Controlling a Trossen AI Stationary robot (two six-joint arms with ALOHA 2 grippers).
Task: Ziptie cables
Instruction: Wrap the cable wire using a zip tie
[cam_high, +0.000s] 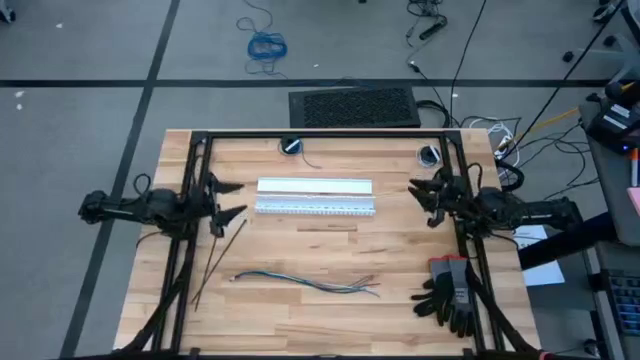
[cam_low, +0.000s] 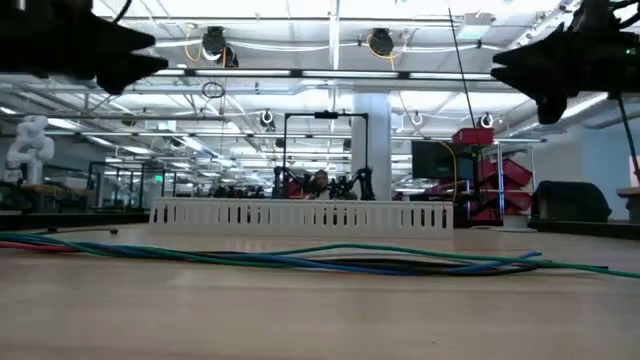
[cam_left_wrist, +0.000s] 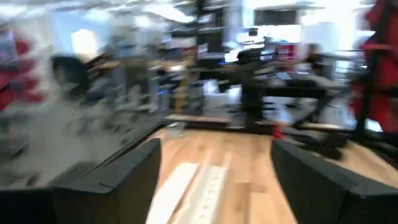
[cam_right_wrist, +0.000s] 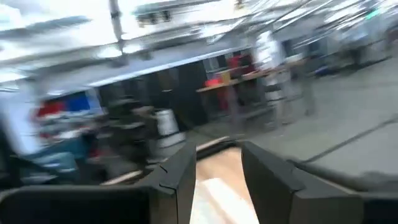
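The cables (cam_high: 305, 281) lie loose on the wooden table near its front edge, and they run across the foreground of the low view (cam_low: 300, 260). The zipties (cam_high: 215, 262), thin black strips, lie slantwise on the table to the cables' left. My left gripper (cam_high: 238, 198) hovers open above the table at the left end of a white slotted duct (cam_high: 315, 196). My right gripper (cam_high: 416, 200) hovers open off the duct's right end. Both grippers hang high above the table in the low view, with nothing between their fingers.
A pair of black gloves (cam_high: 448, 290) lies at the table's front right. Black frame bars (cam_high: 320, 134) edge the table at the back and sides. Two round black fittings (cam_high: 291, 146) sit near the far edge. Bare wood lies between the duct and the cables.
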